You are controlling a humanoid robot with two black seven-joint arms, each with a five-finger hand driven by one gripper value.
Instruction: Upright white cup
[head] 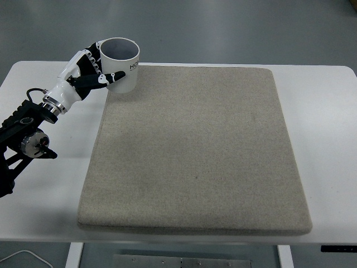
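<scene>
White cup [124, 65] — mat's [195, 145] far-left corner

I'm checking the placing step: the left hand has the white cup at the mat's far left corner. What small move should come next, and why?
Probably lower the cup straight down onto the mat and only then loosen the fingers. The left hand grips its side, the mouth faces up, and its base is over the mat's far left corner, but whether it touches cannot be told.
</scene>
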